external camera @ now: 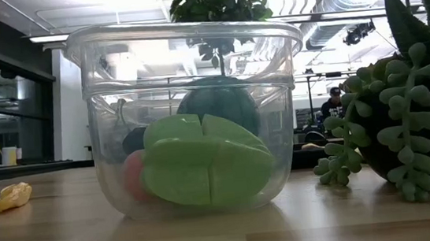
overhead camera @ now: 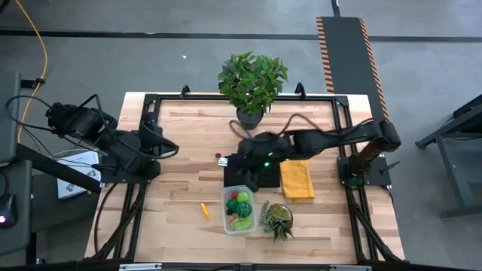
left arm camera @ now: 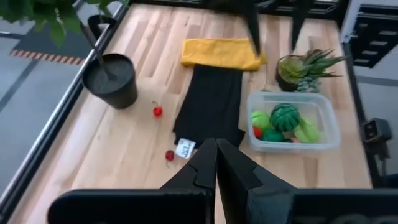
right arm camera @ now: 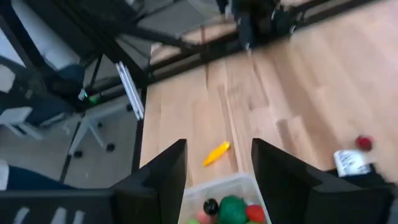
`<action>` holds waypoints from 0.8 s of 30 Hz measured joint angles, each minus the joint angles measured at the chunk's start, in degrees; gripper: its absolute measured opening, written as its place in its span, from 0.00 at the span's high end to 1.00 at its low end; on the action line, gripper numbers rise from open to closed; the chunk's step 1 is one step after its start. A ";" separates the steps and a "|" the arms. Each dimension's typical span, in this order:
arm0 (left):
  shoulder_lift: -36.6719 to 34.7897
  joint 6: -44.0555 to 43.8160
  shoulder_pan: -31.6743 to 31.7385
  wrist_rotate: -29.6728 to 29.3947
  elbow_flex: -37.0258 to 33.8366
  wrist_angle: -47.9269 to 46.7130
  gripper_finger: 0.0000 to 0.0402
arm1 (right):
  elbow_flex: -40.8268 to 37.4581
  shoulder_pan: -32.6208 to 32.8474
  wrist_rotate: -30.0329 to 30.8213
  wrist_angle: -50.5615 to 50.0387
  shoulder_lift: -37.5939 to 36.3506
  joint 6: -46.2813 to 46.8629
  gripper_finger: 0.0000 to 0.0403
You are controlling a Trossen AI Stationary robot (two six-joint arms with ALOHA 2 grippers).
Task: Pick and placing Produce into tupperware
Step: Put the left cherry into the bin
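Observation:
The clear tupperware (overhead camera: 239,209) stands on the table's near middle and holds green round pieces, a red piece and a dark berry; the low view shows the tupperware (external camera: 191,115) close up. A small yellow-orange stick (overhead camera: 204,210) lies on the wood to its left. One red berry lies by a white tag (left arm camera: 185,148) at the black cloth's left edge, another past the cloth's far edge. My right gripper (right arm camera: 217,168) is open and empty, above the tupperware's far side (overhead camera: 242,169). My left gripper (left arm camera: 216,155) is shut and empty, held back at the table's left (overhead camera: 172,149).
A black cloth (overhead camera: 252,169) and a yellow cloth (overhead camera: 297,179) lie side by side past the tupperware. A spiky succulent (overhead camera: 277,218) stands right of it, and a potted leafy plant (overhead camera: 252,79) at the far edge. Bare wood lies to the near left. A person (external camera: 332,101) shows far behind.

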 joint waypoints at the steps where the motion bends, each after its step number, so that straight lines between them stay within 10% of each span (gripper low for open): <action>1: 0.29 0.35 1.16 0.52 0.00 -0.01 0.99 | 0.00 0.00 0.55 0.06 -1.17 -0.41 0.57; 16: 5.27 18.33 29.49 20.94 -0.66 3.70 0.56 | 0.00 0.03 12.45 -14.41 -16.04 -3.14 0.57; 24: 6.26 26.13 38.59 40.14 -13.52 18.66 0.56 | 0.00 0.42 18.27 -21.70 -24.05 -3.05 0.57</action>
